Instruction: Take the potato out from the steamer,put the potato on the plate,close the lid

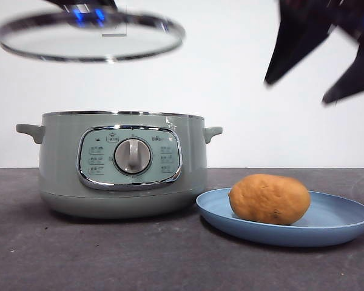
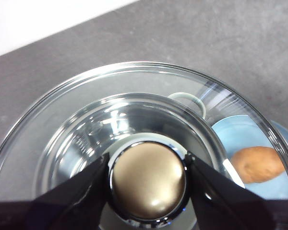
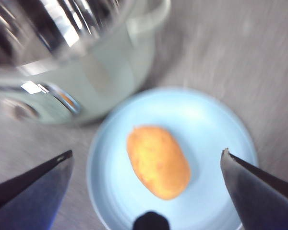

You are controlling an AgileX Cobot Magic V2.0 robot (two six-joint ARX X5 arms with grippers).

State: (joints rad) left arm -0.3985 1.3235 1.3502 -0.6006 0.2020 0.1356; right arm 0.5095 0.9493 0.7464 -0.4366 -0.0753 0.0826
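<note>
The orange-brown potato lies on the light-blue plate, to the right of the sage-green steamer, which stands open. My left gripper is shut on the knob of the glass lid and holds it level above the steamer. My right gripper is open and empty, high above the plate. In the right wrist view the potato lies on the plate between the wide-apart jaws, with the steamer beside it.
The dark grey table runs in front of the steamer and plate. A white wall stands behind.
</note>
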